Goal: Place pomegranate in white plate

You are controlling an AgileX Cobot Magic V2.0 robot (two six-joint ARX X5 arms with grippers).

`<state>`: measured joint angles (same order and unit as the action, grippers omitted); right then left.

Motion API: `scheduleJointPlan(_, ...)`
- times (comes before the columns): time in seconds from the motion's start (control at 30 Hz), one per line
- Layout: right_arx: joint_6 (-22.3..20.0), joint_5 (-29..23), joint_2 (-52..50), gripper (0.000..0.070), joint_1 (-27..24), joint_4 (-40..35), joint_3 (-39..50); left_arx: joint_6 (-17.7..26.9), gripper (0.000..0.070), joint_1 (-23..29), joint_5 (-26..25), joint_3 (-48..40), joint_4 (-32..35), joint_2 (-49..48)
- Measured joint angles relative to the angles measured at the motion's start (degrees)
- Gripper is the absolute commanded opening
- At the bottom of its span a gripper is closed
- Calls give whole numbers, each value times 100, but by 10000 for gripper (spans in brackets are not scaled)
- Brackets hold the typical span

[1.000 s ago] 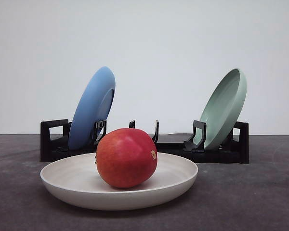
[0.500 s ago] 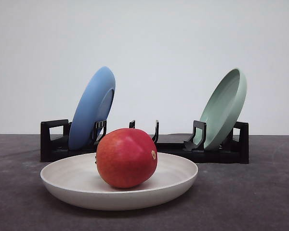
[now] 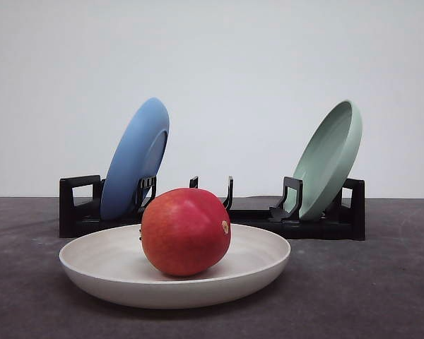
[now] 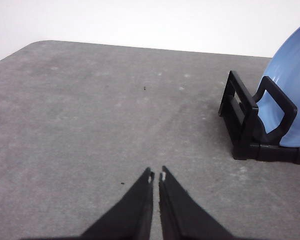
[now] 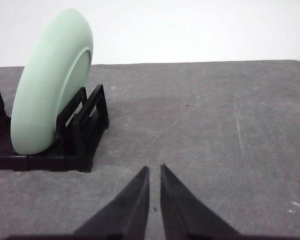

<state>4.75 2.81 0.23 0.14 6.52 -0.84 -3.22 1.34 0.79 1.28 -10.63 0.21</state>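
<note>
The pomegranate [image 3: 186,232] is sitting inside the white plate [image 3: 113,272], slightly left of the plate's middle, at the lower centre of the front frame, with its small pale spot facing right. The plate is lying flat on the grey desk [image 3: 367,296]. Behind it a black rack [image 3: 318,222] is running across the middle of the frame; a blue plate [image 3: 134,159] is leaning in its left end and a green plate [image 3: 330,159] is leaning in its right end, both tilted to the right. I am holding my left tool [image 4: 156,176] over bare desk at the bottom centre of its wrist frame, its two dark fingers nearly together with a thin slit between the tips and nothing gripped; the rack's end and the blue plate's edge are showing at that frame's right. I am holding my right tool [image 5: 154,170] over bare desk too, at the bottom centre of its frame, its fingers a narrow gap apart and gripping nothing, with the green plate standing in the rack at the left of that frame.
</note>
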Motion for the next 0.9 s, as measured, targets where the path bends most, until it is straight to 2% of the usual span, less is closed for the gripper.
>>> scheduleJointPlan(0.9, 0, 0, 0, 35, 0, 2, 0, 0, 0, 0, -2, 0, 0, 0)
